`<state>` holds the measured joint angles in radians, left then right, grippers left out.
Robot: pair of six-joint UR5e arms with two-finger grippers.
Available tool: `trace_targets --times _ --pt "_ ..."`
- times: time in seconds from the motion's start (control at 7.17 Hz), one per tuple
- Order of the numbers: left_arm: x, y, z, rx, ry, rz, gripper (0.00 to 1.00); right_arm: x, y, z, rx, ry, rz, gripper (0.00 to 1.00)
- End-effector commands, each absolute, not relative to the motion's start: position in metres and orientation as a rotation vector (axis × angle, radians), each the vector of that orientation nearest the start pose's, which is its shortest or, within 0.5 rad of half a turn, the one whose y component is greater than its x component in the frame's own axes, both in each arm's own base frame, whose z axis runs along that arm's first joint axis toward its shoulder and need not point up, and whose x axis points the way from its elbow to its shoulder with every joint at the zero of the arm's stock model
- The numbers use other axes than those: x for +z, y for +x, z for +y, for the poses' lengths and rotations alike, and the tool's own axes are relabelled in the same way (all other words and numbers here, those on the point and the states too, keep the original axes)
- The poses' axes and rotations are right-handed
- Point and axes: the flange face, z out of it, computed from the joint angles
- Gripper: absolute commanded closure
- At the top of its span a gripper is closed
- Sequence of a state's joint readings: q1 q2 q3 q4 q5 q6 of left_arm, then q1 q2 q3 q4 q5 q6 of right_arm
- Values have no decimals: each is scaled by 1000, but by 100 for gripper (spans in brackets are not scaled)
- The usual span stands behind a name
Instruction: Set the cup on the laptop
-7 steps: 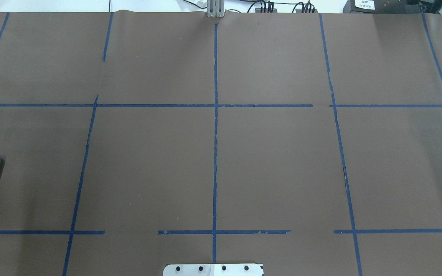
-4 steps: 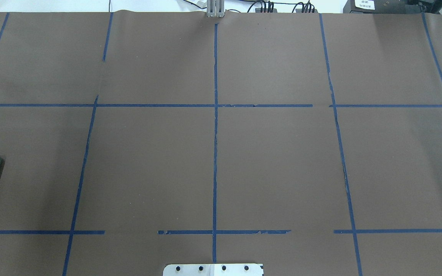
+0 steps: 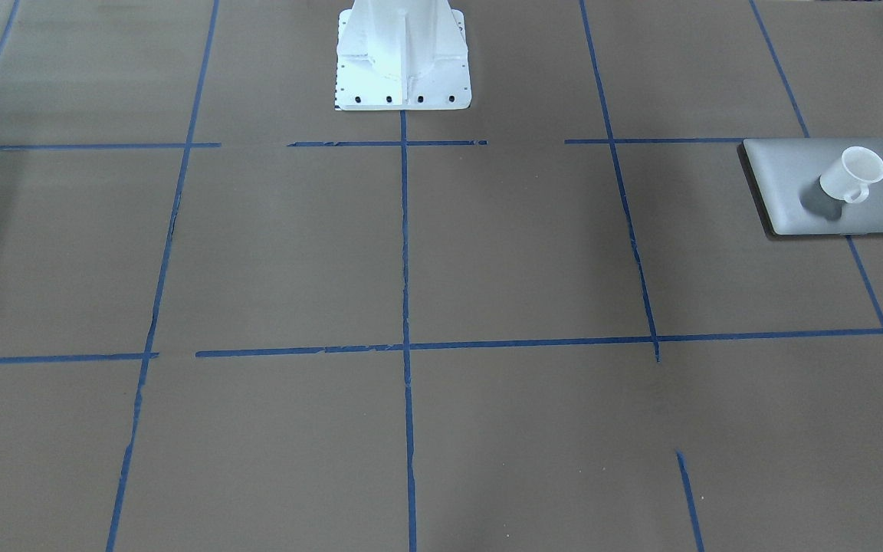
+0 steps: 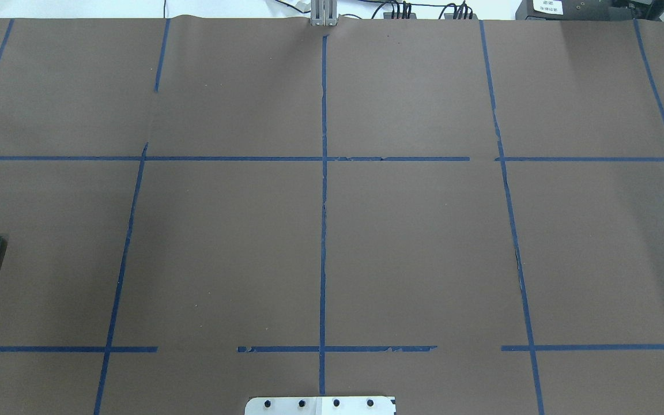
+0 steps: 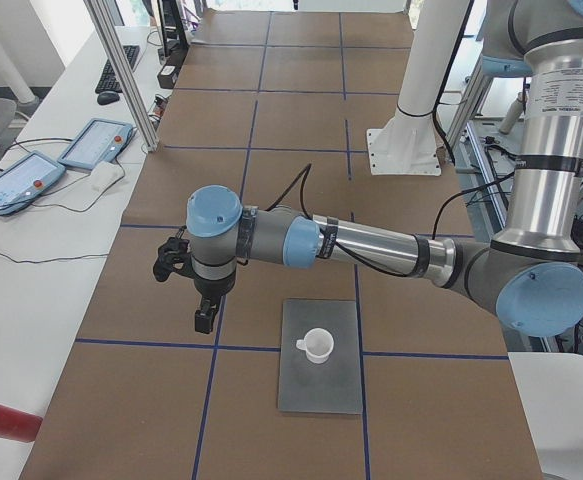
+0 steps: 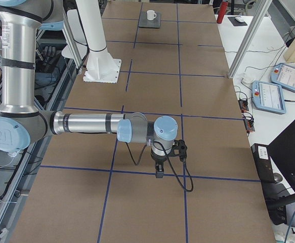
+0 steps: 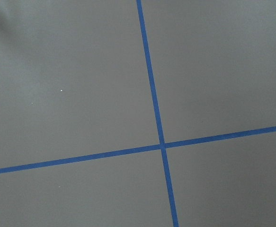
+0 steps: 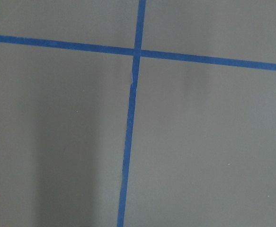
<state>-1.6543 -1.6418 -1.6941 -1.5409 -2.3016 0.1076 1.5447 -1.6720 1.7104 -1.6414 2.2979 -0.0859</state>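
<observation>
Cup [image 3: 851, 175] is sitting upright on the closed silver laptop [image 3: 782, 172], off to the side of the left jaws and not touching them. Those hang over bare bench [image 3: 487, 253]. Right jaws are way down the other end. Can't tell if either pair is released or clenched.

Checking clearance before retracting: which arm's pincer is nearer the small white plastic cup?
The left arm's pincer, hovering just beside the flat silver-grey laptop bearing the cup; the right arm's pincer hangs at the opposite end of the table.
</observation>
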Motion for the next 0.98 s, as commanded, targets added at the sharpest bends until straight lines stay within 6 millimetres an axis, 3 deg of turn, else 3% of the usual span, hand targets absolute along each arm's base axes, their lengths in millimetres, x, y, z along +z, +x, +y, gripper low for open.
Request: trace_targets --times 0.0,0.14,0.28,0.42,0.84 --pt "587 -110 -505 67 188 721 0 649 55 -448 -95 -10 -728 0" --pt "592 -110 -500 61 176 728 0 648 55 -448 -95 -9 -728 0" --pt "617 -106 -468 52 141 744 0 648 55 -448 -95 -9 -728 0" --pt "628 -105 -457 40 118 754 0 648 56 -448 -95 -8 -728 0" --pt "633 -104 -454 33 102 756 0 648 55 -448 -95 -9 -728 0"
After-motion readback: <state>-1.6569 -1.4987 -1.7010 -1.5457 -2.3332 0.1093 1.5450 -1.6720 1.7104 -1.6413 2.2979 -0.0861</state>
